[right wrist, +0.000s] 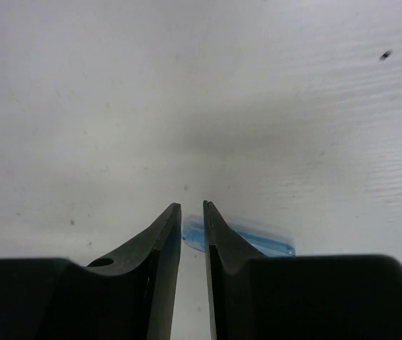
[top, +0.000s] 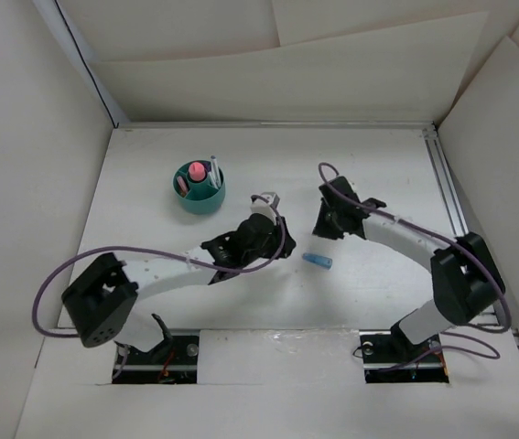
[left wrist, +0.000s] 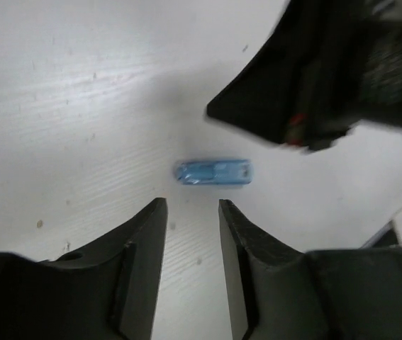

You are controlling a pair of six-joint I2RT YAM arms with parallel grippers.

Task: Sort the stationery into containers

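Between the jaws of the left gripper (left wrist: 192,204), parted and empty, shows bare table (left wrist: 80,106); the blue stub (left wrist: 213,172) lies flat just beyond at 12 o'clock, the right gripper (right wrist: 192,207) near it, a slit apart and empty. Probably light, stiff, slick plastic: pinch across its middle. The cup (top: 200,207) sits at its 10 o'clock, well apart.
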